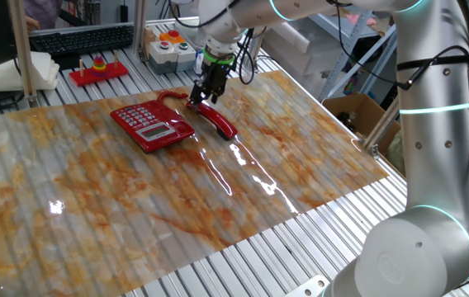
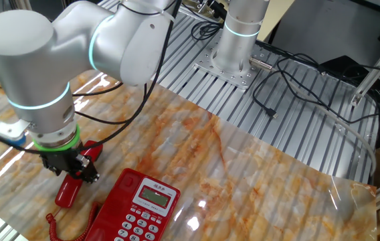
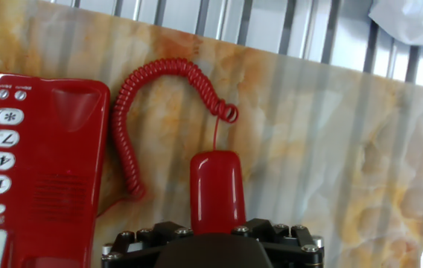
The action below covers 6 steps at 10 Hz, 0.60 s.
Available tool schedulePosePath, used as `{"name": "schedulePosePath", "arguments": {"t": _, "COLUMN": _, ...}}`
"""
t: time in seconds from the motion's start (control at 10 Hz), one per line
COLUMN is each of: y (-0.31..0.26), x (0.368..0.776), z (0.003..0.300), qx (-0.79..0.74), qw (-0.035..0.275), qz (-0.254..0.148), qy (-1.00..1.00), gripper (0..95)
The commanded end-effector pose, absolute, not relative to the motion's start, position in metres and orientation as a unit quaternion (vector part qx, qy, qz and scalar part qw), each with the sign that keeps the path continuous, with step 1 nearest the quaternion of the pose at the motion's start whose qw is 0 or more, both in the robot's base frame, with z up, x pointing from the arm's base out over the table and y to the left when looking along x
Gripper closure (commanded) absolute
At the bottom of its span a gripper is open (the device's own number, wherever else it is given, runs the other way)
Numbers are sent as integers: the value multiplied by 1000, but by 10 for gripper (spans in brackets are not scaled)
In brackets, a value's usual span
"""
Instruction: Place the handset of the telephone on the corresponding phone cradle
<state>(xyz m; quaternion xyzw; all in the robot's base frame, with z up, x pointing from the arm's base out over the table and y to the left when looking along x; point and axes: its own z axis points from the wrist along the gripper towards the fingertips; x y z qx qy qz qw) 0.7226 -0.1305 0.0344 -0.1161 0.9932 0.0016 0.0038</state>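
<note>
The red handset lies on the marble-patterned mat, to the right of the red telephone and apart from it. My gripper is down over the handset's far end and shut on it. In the hand view the handset runs out from between my gripper's black jaws, which press on both its sides. The coiled red cord loops from it to the telephone. The phone cradle is the bare red strip beside the keypad. The other fixed view shows my gripper, the handset and the telephone.
A red tray with coloured stacking rings, a keyboard and a button box stand behind the mat. A cardboard box sits at the right. Black cables lie on the slatted table by the arm's base.
</note>
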Motion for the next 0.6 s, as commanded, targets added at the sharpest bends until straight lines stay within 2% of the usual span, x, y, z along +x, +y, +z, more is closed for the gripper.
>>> {"name": "schedulePosePath", "arguments": {"t": 0.1, "y": -131, "x": 719, "z": 33, "qx": -121, "qw": 5, "qz": -6, "qy": 993, "gripper": 190}}
{"name": "schedulePosePath", "arguments": {"t": 0.6, "y": -134, "x": 723, "z": 6, "qx": -121, "qw": 5, "qz": -2, "qy": 993, "gripper": 190}}
